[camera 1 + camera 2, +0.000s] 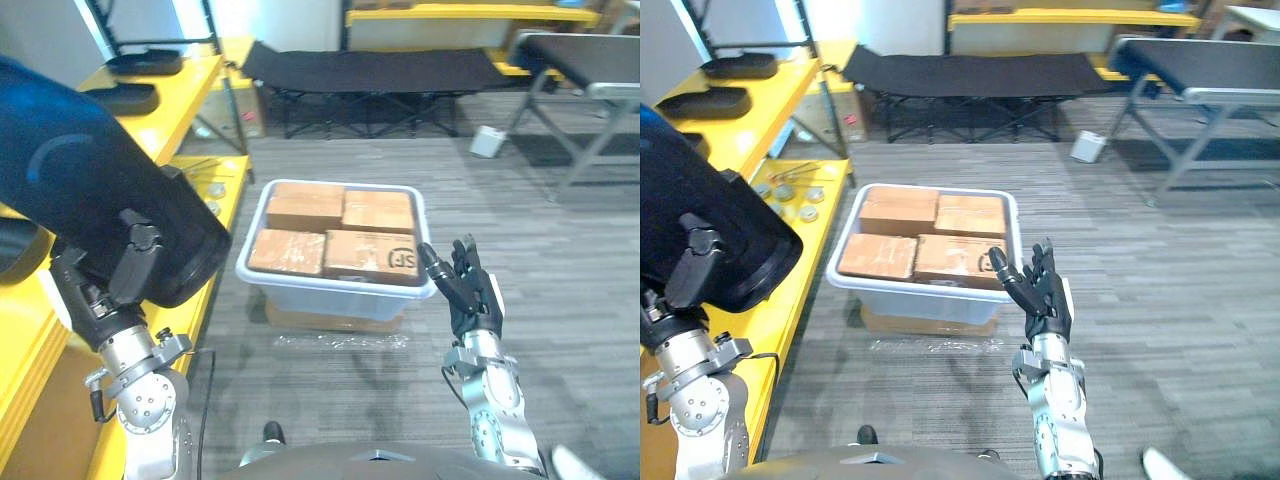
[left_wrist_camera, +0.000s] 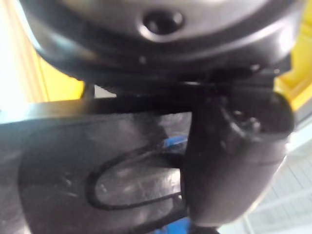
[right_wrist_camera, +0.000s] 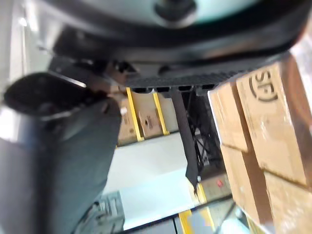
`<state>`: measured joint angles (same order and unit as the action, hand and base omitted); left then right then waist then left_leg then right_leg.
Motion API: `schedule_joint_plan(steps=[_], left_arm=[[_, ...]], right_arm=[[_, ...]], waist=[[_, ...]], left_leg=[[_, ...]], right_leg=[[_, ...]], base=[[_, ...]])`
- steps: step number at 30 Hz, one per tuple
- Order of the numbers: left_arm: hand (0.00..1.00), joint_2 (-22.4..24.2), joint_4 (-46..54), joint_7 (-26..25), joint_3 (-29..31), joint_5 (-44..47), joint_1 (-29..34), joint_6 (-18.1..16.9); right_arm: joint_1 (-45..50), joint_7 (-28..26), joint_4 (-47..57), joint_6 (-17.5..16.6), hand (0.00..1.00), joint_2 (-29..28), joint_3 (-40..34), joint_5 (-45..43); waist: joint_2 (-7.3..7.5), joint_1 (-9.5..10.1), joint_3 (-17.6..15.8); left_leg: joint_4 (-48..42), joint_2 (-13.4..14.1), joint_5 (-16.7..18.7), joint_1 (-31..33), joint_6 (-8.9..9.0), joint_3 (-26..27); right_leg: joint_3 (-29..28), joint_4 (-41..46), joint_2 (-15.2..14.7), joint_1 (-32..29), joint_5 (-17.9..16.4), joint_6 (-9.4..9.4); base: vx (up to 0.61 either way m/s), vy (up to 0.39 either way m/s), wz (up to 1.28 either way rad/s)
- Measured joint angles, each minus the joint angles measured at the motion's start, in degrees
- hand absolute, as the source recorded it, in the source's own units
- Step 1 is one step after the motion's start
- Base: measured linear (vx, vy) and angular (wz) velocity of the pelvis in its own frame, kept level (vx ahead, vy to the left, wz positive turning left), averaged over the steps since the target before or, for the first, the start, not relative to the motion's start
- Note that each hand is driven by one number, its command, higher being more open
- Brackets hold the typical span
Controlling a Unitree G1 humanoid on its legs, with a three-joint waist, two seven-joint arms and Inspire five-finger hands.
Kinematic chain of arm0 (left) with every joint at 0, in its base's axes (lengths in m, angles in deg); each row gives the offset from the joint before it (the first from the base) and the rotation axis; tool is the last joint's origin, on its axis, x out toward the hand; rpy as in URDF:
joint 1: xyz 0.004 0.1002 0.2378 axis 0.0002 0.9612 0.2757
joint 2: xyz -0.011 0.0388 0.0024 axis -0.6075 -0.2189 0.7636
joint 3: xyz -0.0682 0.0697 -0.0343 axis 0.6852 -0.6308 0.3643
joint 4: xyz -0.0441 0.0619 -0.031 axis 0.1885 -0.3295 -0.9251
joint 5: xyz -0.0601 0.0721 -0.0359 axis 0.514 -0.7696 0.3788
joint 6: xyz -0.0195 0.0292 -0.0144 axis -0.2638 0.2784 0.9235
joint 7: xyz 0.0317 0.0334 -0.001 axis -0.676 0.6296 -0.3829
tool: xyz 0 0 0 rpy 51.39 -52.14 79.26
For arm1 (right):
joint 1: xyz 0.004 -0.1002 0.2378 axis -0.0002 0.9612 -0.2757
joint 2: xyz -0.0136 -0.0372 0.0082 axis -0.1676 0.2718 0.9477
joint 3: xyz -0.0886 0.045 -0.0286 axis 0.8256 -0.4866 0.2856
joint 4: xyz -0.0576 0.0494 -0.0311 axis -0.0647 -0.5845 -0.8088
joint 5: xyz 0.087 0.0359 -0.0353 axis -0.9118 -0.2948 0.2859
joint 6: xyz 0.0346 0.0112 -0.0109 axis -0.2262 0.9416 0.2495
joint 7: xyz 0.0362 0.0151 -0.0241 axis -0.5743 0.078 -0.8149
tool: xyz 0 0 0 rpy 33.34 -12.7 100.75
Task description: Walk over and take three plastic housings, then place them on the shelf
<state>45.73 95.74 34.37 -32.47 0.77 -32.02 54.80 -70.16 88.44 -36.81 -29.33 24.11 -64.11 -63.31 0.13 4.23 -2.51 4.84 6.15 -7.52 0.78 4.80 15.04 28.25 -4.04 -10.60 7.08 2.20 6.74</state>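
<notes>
A large black plastic housing [image 1: 90,190] is lifted close in front of me at the left, over the yellow shelf [image 1: 190,95]. My left hand [image 1: 110,285] is shut on its lower edge. In the left wrist view the thumb [image 2: 234,161] presses on the housing's dark surface [image 2: 73,161]. Two more black housings [image 1: 145,62] [image 1: 125,97] lie on the shelf's upper level at the back left. At the lower right my right hand [image 1: 1045,290] is raised and open, fingers straight, just in front of the white bin and holding nothing.
A white bin [image 1: 335,290] with several cardboard boxes [image 1: 375,255] stands on the grey floor straight ahead. Behind it is a black folding cot [image 1: 370,70]. A grey table [image 1: 580,60] stands at the back right. Small round parts [image 1: 790,190] lie on the shelf's lower level.
</notes>
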Motion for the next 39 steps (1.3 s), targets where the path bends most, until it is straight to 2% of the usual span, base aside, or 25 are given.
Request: schedule_joint_plan(steps=[1, 3, 4, 5, 6, 7, 8, 9, 10, 11, 12, 13, 16, 18, 21, 24, 26, 29, 31, 33, 35, 36, 37, 38, 39], left_arm=[[0.0, 1.61, 0.0, -0.41, 2.36, 0.07, 1.05, 0.12], [0.0, 2.7, 0.01, -0.37, 4.04, 0.13, 2.15, 0.09], [0.0, 3.43, 0.01, -0.39, 5.62, 0.23, 3.21, 0.08], [0.0, 3.79, 0.08, -0.11, 6.46, 0.55, 3.9, -0.11], [0.0, 4.19, 0.08, 1.55, 7.41, 1.44, 4.74, -0.95], [0.0, 4.15, 0.09, 2.61, 7.45, 2.04, 4.62, -1.11], [0.0, 4.07, 0.1, 4.55, 6.59, 2.93, 4.2, -1.77], [0.0, 4.07, 0.16, 6.0, 5.39, 2.9, 4.29, -2.47], [0.0, 4.09, 0.2, 6.14, 5.07, 2.95, 4.46, -2.63], [0.0, 3.69, 0.47, 5.94, 5.45, 3.28, 4.41, -2.61], [0.0, 3.44, 1.58, 5.87, 5.66, 3.68, 4.46, -2.6], [0.0, 3.44, 2.18, 5.94, 5.7, 4.06, 4.59, -2.59], [0.0, 3.43, 4.6, 8.16, 4.63, 5.1, 4.84, -2.59], [0.0, 3.26, 5.29, 9.9, 2.91, 5.06, 4.71, -2.81], [0.0, 2.44, 5.29, 12.52, -0.32, 5.19, 4.5, -3.13], [0.0, 1.65, 5.29, 15.9, -3.6, 5.19, 4.05, -3.6], [0.0, 0.19, 5.32, 18.42, -5.08, 5.41, 3.96, -4.12], [0.0, -1.21, 5.33, 20.12, -5.18, 6.67, 3.97, -4.18], [0.0, -1.65, 5.33, 20.84, -4.94, 8.12, 4.1, -4.33], [0.0, -1.86, 5.38, 21.71, -4.62, 9.57, 4.24, -5.25], [0.0, -1.86, 5.72, 22.41, -3.52, 9.78, 4.28, -5.81], [0.0, -1.93, 6.82, 23.89, -1.33, 10.41, 4.22, -6.04], [0.0, -2.02, 7.02, 24.45, -0.86, 10.71, 4.19, -6.24], [0.0, -2.38, 7.27, 25.65, -0.2, 11.97, 4.15, -6.62], [0.0, -2.76, 7.59, 26.58, 0.45, 12.09, 4.0, -6.82]], right_arm=[[-2.37, 0.07, -2.6, 0.76, 1.0, -0.03, 2.25, 0.0], [-4.36, 0.13, -4.98, 1.37, 1.0, -0.01, 4.16, 0.09], [-6.43, 0.16, -7.16, 2.4, 1.0, -0.01, 5.49, 0.15], [-7.63, 0.23, -7.97, 3.1, 1.0, -0.1, 6.28, 0.56], [-8.74, 1.01, -8.02, 3.51, 1.0, -0.2, 6.83, 1.78], [-9.01, 1.48, -7.75, 3.57, 1.0, -0.25, 6.63, 2.44], [-8.82, 2.38, -6.56, 3.89, 1.0, 0.51, 5.56, 2.5], [-8.72, 2.78, -6.38, 4.54, 1.0, 1.52, 4.12, 2.45], [-8.69, 2.7, -6.47, 4.9, 1.0, 1.8, 3.71, 2.44], [-8.58, 2.02, -6.08, 4.94, 1.0, 1.69, 3.48, 2.43], [-8.84, 0.55, -5.18, 4.81, 1.0, 1.64, 3.46, 2.45], [-8.82, -0.29, -4.87, 4.6, 1.0, 1.66, 3.45, 2.46], [-6.57, -2.19, -3.01, 4.35, 1.0, 1.66, 3.46, 2.59], [-4.39, -2.3, -2.97, 4.32, 1.0, 1.67, 3.0, 2.46], [-2.22, -1.54, -2.97, 4.09, 1.0, 1.68, 2.51, 2.45], [-2.08, -1.67, -2.94, 2.7, 1.0, 1.86, 2.48, 2.47], [-2.79, -4.3, -1.31, 2.14, 1.0, 1.97, 2.6, 2.46], [-4.34, -7.65, -0.36, 1.98, 1.0, 3.06, 3.19, 2.49], [-5.7, -8.08, -0.32, 1.11, 1.0, 4.22, 3.29, 2.54], [-6.85, -6.93, 0.97, 0.35, 1.0, 4.64, 3.01, 2.5], [-7.78, -5.94, 1.53, -0.13, 1.0, 4.51, 3.1, 2.55], [-8.85, -4.25, 1.53, -0.67, 1.0, 3.53, 3.16, 3.69], [-8.95, -3.61, 1.55, -0.76, 1.0, 3.2, 3.18, 4.38], [-8.94, -2.72, 1.63, -0.97, 1.0, 2.91, 3.17, 5.82], [-8.81, -2.26, 1.7, -1.17, 1.0, 2.87, 3.12, 7.06]], waist=[[0.19, 1.71, -0.1], [0.27, 3.18, -0.33], [0.39, 4.98, -1.0], [0.48, 5.69, -1.29], [0.54, 6.19, -1.58], [0.66, 5.99, -2.03], [0.21, 4.54, -3.04], [-0.28, 4.25, -3.66], [-0.51, 4.62, -3.8], [0.01, 4.65, -3.99], [1.16, 4.7, -4.24], [1.12, 4.7, -4.62], [0.48, 4.47, -5.71], [-0.05, 2.92, -6.4], [-0.58, 1.58, -6.72], [-1.65, 1.43, -7.32], [-2.74, 1.64, -7.99], [-2.86, 1.92, -8.12], [-2.99, 2.49, -8.33], [-2.63, 3.46, -8.48], [-2.67, 4.02, -8.47], [-1.75, 4.94, -8.91], [-1.31, 5.15, -8.86], [-0.38, 5.56, -8.66], [0.53, 5.54, -8.55]], left_leg=[[-0.01, -0.48, -0.17, 0.38, 0.0, -2.43], [-0.03, -0.93, -0.43, 0.82, -0.04, -4.84], [-0.02, -1.36, -0.84, 1.17, -0.07, -7.52], [-0.01, -1.45, -1.31, 1.97, -0.33, -8.48], [0.08, -1.42, -0.57, 3.81, -1.92, -8.91], [-0.88, -0.95, -0.33, 4.5, -3.09, -6.26], [-4.51, 1.45, -1.35, 6.45, -4.83, 1.97], [-5.79, 2.18, -2.15, 6.88, -4.1, 4.14], [-5.77, 1.69, -2.25, 6.83, -4.0, 3.44], [-5.79, 0.46, -2.27, 6.84, -4.03, 2.35], [-6.04, -0.39, -2.21, 6.86, -4.1, 2.48], [-6.33, -0.42, -2.13, 6.86, -4.16, 2.67], [-6.93, -0.4, -1.5, 6.75, -4.15, 4.19], [-6.78, -0.6, -1.26, 6.64, -4.19, 3.98], [-5.49, -0.58, -2.89, 7.03, -4.44, 2.5], [-4.03, -0.11, -5.45, 8.05, -4.91, 1.09], [-3.63, 0.42, -6.98, 9.26, -4.91, -0.08], [-4.58, 0.16, -7.41, 9.85, -5.21, -1.19], [-6.81, 0.03, -5.87, 10.33, -5.21, -1.66], [-12.93, 0.16, -0.9, 12.84, -6.58, -1.49], [-17.09, 0.42, 0.59, 14.42, -6.93, -1.62], [-22.18, 0.08, 2.52, 15.31, -5.97, -1.7], [-23.91, -0.26, 3.85, 15.73, -6.0, -1.71], [-27.5, -1.0, 6.64, 16.68, -6.04, -1.68], [-30.31, -2.0, 9.67, 16.93, -5.87, -1.5]], right_leg=[[2.28, 0.17, -0.08, 1.1, -0.73, 0.3], [4.61, 0.81, -0.25, 2.03, -1.61, 0.44], [7.32, 1.81, -0.4, 3.25, -2.83, 0.78], [9.7, 2.79, -0.43, 4.13, -3.56, 0.68], [13.48, 3.8, -0.45, 4.64, -4.23, 0.62], [15.74, 4.07, -0.41, 5.47, -4.31, 0.63], [19.99, 5.66, -0.66, 7.37, -4.61, 0.6], [22.37, 10.05, -1.84, 7.98, -6.34, 1.03], [22.65, 12.2, -2.85, 7.71, -7.92, 1.19], [21.51, 13.16, -3.85, 8.03, -8.88, 0.35], [20.26, 12.84, -4.42, 8.36, -9.46, 1.02], [20.09, 12.79, -4.53, 8.35, -9.56, 1.11], [18.45, 11.81, -4.59, 7.98, -9.96, 1.39], [17.47, 13.07, -4.92, 7.68, -11.78, 0.91], [16.72, 15.86, -5.0, 6.33, -13.47, 1.77], [16.9, 19.98, -5.01, 4.4, -15.5, 1.52], [16.79, 24.61, -5.47, 2.24, -17.6, 1.16], [17.14, 29.41, -7.1, 1.49, -20.76, 1.03], [18.08, 31.13, -7.87, 1.98, -22.87, 1.1], [19.7, 31.67, -9.21, 2.95, -23.93, 1.52], [19.98, 32.66, -9.68, 3.25, -24.73, 1.97], [20.63, 34.25, -11.28, 4.91, -26.12, 3.34], [20.93, 34.24, -11.77, 5.55, -26.21, 3.8], [22.02, 33.84, -12.73, 7.16, -25.6, 5.12], [21.57, 35.05, -13.54, 8.46, -25.0, 5.3]], base=[[0.06, -0.01, 0.77], [0.05, -0.01, 0.89], [0.04, -0.015, 1.09], [0.02, -0.021, 1.46], [0.01, -0.016, 1.4], [0.01, 0.006, 2.2], [0.03, 0.058, 2.42], [0.04, 0.073, 2.18], [0.01, 0.098, 1.24], [0.0, 0.061, 0.45], [0.0, 0.043, 0.23], [-0.04, 0.006, -0.12], [-0.12, 0.041, -0.29], [-0.11, 0.03, -0.02], [-0.11, 0.019, 0.15], [-0.11, -0.019, 0.25], [-0.12, -0.036, 0.21], [-0.08, -0.05, 0.27], [-0.06, -0.046, 0.29], [0.0, -0.019, 0.34], [0.08, 0.018, 0.16], [0.13, 0.032, 0.19], [0.2, 0.054, 0.28], [0.34, 0.077, 0.28], [0.37, 0.101, 0.39]])
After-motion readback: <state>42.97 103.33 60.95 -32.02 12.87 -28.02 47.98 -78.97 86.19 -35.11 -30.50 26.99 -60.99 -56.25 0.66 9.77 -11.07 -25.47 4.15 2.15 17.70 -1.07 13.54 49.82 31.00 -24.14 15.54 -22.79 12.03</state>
